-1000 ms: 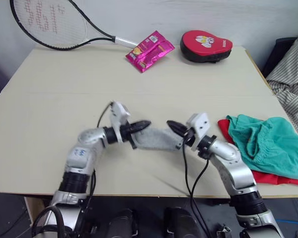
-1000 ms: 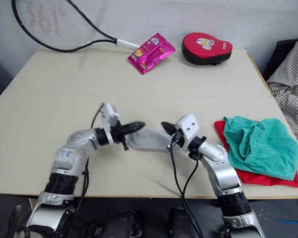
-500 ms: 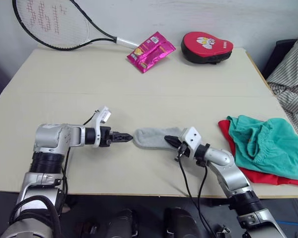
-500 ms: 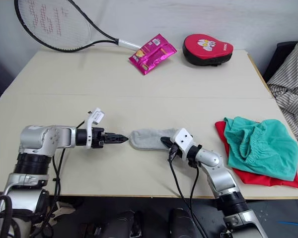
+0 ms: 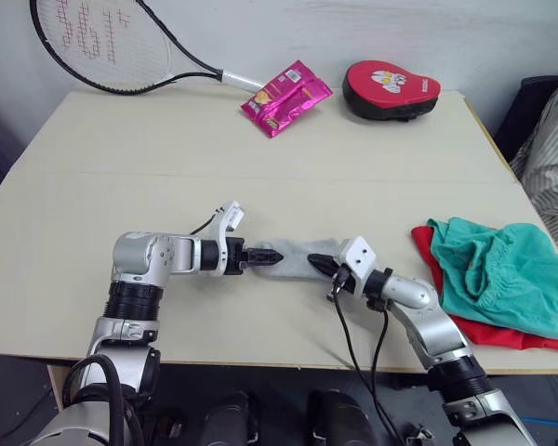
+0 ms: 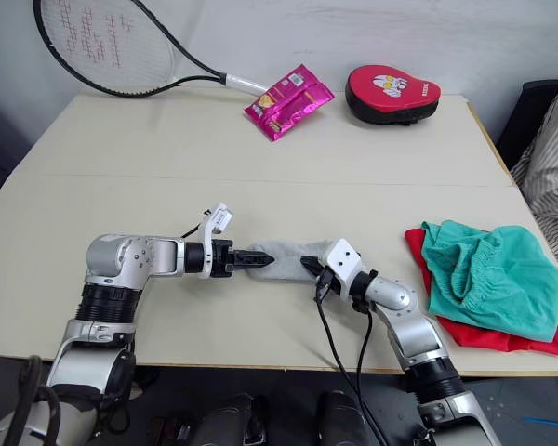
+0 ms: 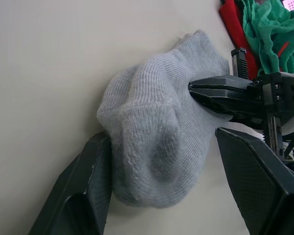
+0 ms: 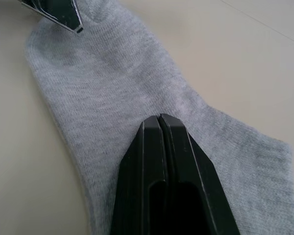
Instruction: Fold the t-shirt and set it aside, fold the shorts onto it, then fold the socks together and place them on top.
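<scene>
The light-grey socks lie flat as one bundle on the table, near its front middle. My left gripper is at their left end, open, and its fingers straddle the rounded end of the socks; one finger touches the cloth and the other stands clear. At the right end my right gripper is shut on the socks, tips pinched on the cloth. The teal shorts lie crumpled on the red t-shirt at the table's front right.
A tennis racket, a pink snack packet and a red padded mitt lie along the far edge. Striped cloth hangs past the right edge. The beige table is bare in the middle.
The socks, held up between both grippers a second ago, now lie on the table. My left gripper let go, drew back left, then returned open around the socks' end.
</scene>
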